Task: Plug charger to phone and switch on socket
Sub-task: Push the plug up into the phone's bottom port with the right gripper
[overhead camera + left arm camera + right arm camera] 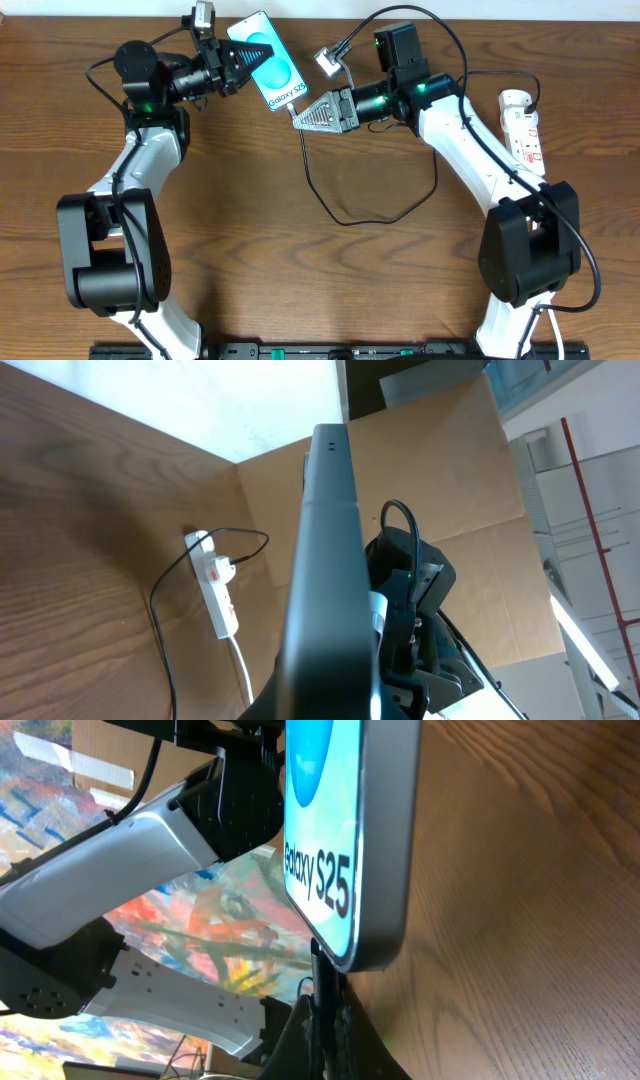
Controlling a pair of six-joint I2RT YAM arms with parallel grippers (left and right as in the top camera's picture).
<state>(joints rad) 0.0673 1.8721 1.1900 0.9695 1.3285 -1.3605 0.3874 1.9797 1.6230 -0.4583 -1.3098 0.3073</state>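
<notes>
The phone (pixel 270 62) with its cyan-and-white "Galaxy S25" screen is lifted at the back of the table, and my left gripper (pixel 243 62) is shut on its upper end. My right gripper (pixel 299 114) is shut on the charger's black plug tip. In the right wrist view the charger (pixel 322 982) runs straight up from my right gripper (pixel 325 1025) and meets the bottom edge of the phone (pixel 345 830); I cannot tell whether it is seated in the port. In the left wrist view the phone (pixel 325 550) shows edge-on and dark. The socket (pixel 523 128) lies at the right edge.
The charger's black cable (pixel 345 221) loops across the middle of the table toward the socket (pixel 216 588), which has a white plug in it and a white cord trailing off. Brown cardboard (pixel 450 470) stands beyond the table's right edge.
</notes>
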